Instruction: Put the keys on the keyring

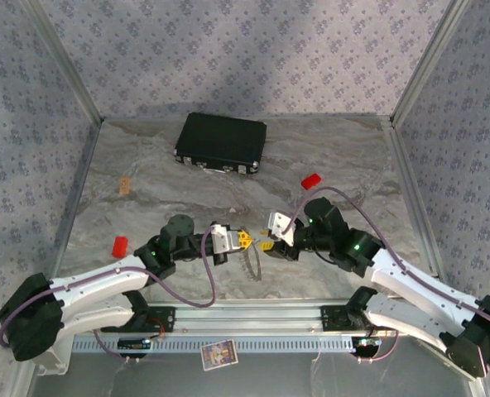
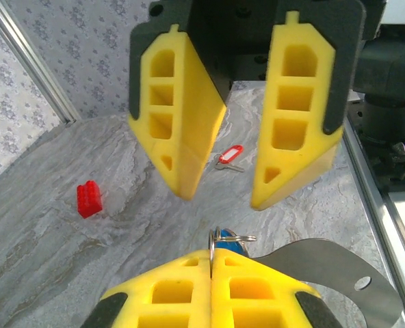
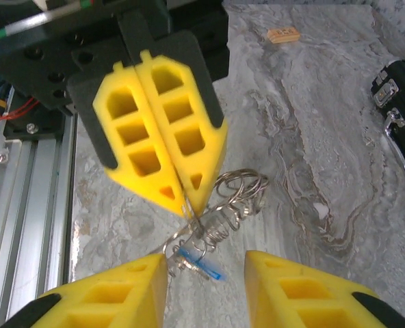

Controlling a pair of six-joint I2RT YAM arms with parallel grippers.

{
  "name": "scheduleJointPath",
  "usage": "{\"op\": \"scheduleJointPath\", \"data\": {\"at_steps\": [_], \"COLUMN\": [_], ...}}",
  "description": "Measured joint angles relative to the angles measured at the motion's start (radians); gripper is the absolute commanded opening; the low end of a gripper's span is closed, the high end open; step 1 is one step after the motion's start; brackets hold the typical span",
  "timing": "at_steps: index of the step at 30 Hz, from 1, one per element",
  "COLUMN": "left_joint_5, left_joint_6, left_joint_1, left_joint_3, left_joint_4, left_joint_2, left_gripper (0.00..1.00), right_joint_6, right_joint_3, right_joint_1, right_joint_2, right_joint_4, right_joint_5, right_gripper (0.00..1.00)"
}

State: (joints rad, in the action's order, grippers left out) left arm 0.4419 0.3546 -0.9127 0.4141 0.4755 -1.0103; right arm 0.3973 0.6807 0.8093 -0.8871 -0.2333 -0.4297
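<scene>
My left gripper is shut on the thin silver keyring, whose wire pokes up out of the seam between the yellow fingers. The blue-headed key hangs from the ring below the left fingertips, beside a cluster of silver wire loops. My right gripper is open, one finger on each side of the blue key and touching nothing. The two grippers meet tip to tip above the table. The red-headed key lies flat on the table beyond them.
A black case sits at the back. Red blocks lie at the left and at the right. A small wooden piece is at the far left. A curved metal tag hangs by the left fingers.
</scene>
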Motion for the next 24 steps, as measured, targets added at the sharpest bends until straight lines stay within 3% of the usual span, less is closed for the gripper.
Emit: {"op": "scheduleJointPath", "data": {"at_steps": [16, 23, 24], "left_joint_5": [0.021, 0.016, 0.013], "left_joint_6": [-0.009, -0.033, -0.034], "left_joint_1": [0.000, 0.002, 0.002], "left_joint_3": [0.000, -0.003, -0.003], "left_joint_4": [0.001, 0.019, 0.021], "left_joint_2": [-0.001, -0.001, 0.000], "left_gripper": [0.00, 0.00, 0.07], "right_joint_6": [-0.015, -0.001, 0.003], "right_joint_3": [-0.009, -0.009, -0.009], "right_joint_1": [0.001, 0.002, 0.002], "right_joint_2": [-0.076, -0.085, -0.085], "right_joint_4": [0.068, 0.080, 0.080], "right_joint_5": [-0.043, -0.061, -0.061], "right_gripper": [0.18, 0.00, 0.00]}}
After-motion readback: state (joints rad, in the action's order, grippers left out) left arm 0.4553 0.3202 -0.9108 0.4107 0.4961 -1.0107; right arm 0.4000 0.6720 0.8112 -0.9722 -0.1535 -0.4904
